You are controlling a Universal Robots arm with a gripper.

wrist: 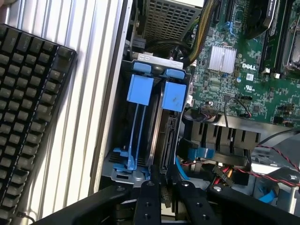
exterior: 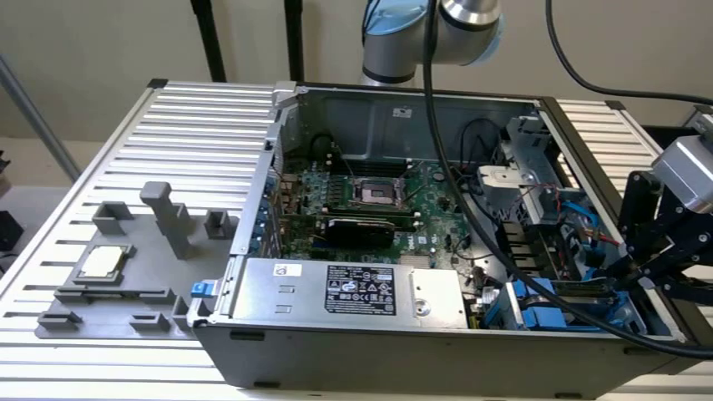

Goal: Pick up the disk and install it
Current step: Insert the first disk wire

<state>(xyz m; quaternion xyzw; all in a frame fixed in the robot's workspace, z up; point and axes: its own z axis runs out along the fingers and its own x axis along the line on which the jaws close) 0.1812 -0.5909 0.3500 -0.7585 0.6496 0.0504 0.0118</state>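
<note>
Gripper (wrist: pixel 168 183) sits clamped on the edge of the disk (wrist: pixel 169 136) — upright in the computer case (exterior: pixel 390 359) bay, just beside a second blue frame (wrist: pixel 139 89).

A plain, pale beige wall (exterior: pixel 100 42) is seen behind the scene, evenly and softly lit, with no hard shadows cast on it. Two black upright poles (exterior: pixel 207 38) are set against this wall, and a grey metal bar (exterior: pixel 33 117) is seen slanting across the exterior view's left edge, above a pale strip that may be floor. The surface (exterior: pixel 212 125) is made of light, ribbed metal slats running side by side, and the room's diffuse light is caught along their ridges as thin bright lines.
</note>
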